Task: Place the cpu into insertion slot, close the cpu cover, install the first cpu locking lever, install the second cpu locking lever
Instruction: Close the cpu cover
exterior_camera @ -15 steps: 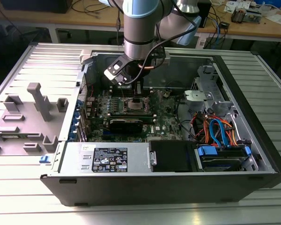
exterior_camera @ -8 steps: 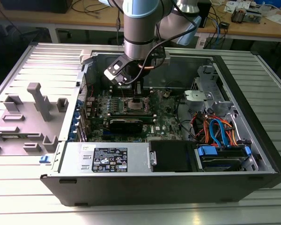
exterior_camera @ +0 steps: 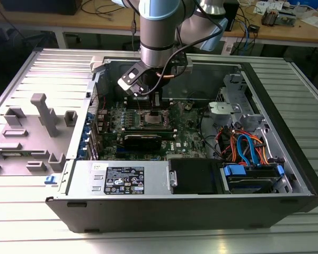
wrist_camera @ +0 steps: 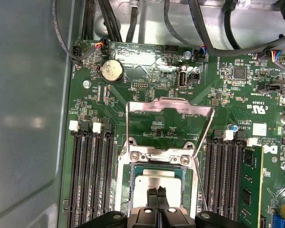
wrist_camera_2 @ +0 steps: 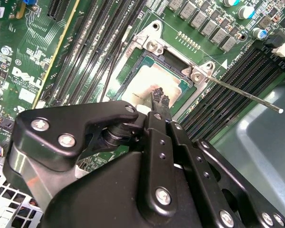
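- Overall, the dark grey metal computer case (exterior_camera: 201, 209) lies open, side panel off, and the arm reaches down into it in the exterior view.
- Inside, the green circuit board (wrist_camera: 237, 102) carries the socket between rows of long black memory slots (wrist_camera: 92, 180).
- Over the socket hangs the black two-fingered gripper (wrist_camera_2: 159, 98). In both wrist views its tips are drawn together with no gap and nothing between them, and their ends sit at or just above the chip's top.
- The thin silvery square cpu cover (wrist_camera: 170, 101), with its large window cut-out, stands swung up off the socket, not yet closed.
- The square insertion slot (wrist_camera: 122, 187), with its silvery rim and dark centre, has the chip inside it.
- The small flat silvery-grey cpu (wrist_camera: 154, 178) lies within that rim and looks level, though the gripper hides part of it.
- A thin steel locking lever (wrist_camera_2: 242, 93) juts out free beside the socket, unlatched.
- Risks, as I judge them:
  - If the tips rub the chip's top, they could drag it askew in the slot.
  - A cover pressed onto a tilted chip could bend the contacts beneath.
  - The free lever could catch on the gripper's body.
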